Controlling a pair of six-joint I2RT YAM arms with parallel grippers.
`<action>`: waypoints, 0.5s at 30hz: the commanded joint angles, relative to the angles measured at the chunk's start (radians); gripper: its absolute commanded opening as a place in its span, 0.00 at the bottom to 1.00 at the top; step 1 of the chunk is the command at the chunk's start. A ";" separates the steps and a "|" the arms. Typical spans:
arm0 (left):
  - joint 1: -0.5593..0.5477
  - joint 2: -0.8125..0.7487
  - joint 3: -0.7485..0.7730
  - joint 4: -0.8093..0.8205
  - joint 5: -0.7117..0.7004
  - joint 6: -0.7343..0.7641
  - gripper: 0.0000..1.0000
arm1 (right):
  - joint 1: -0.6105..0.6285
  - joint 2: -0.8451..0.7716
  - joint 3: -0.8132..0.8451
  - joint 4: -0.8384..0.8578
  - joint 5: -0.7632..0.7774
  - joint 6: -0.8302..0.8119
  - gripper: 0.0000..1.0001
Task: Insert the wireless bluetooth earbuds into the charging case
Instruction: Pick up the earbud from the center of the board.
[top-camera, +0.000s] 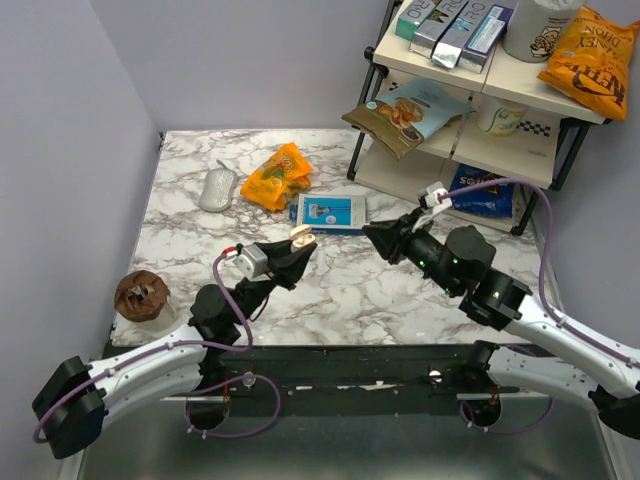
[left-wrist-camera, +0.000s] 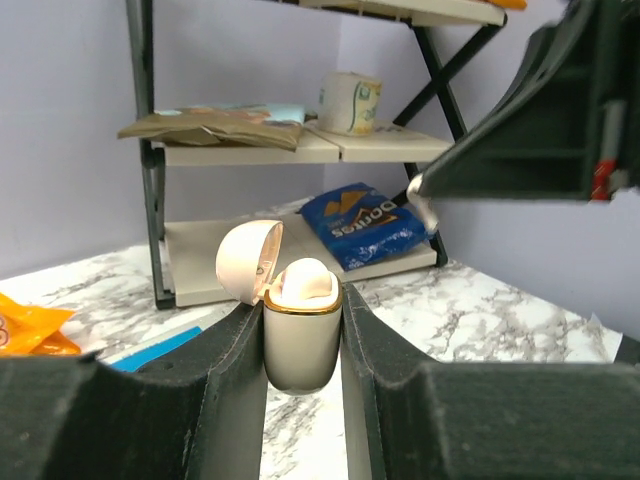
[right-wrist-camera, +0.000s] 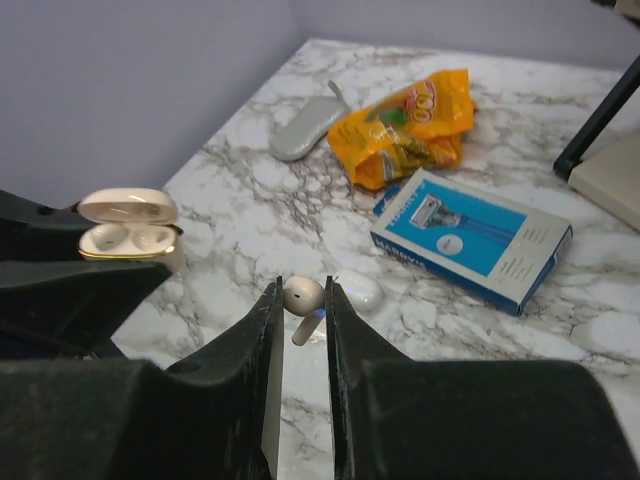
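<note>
While left gripper (left-wrist-camera: 302, 312) clamps the open case (left-wrist-camera: 300, 350), right gripper (right-wrist-camera: 302, 291) pinches one earbud (right-wrist-camera: 301, 299).

Open air separates the left hand (top-camera: 297, 244), gripping the open charging case (top-camera: 300, 236), from the right hand (top-camera: 370, 233) pinching an earbud (right-wrist-camera: 302, 296). A blue box (top-camera: 330, 212) lies on the surface (top-camera: 340, 285) just behind the gap, with the rack (top-camera: 420, 176) beyond on the right.

charging case (left-wrist-camera: 300, 352): between the fingers of the left tool (left-wrist-camera: 303, 312), raised above the bench (top-camera: 400, 295)
earbud (right-wrist-camera: 303, 295): between the fingers of the right tool (right-wrist-camera: 303, 306), right of the charging case
second earbud (right-wrist-camera: 361, 291): in the charging case
snack bag (top-camera: 278, 177): behind and left of the box
mouse (top-camera: 217, 189): left of the snack bag
muffin (top-camera: 143, 295): near left bench edge
shelf rack (top-camera: 470, 150): far right corner
</note>
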 joint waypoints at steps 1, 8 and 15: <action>-0.006 0.117 0.053 0.209 0.076 0.016 0.00 | 0.012 -0.084 -0.078 0.102 0.003 -0.077 0.01; -0.004 0.289 0.110 0.411 0.204 -0.013 0.00 | 0.032 -0.191 -0.122 0.209 -0.026 -0.157 0.01; -0.004 0.444 0.155 0.568 0.287 -0.060 0.00 | 0.049 -0.219 -0.127 0.295 -0.049 -0.206 0.01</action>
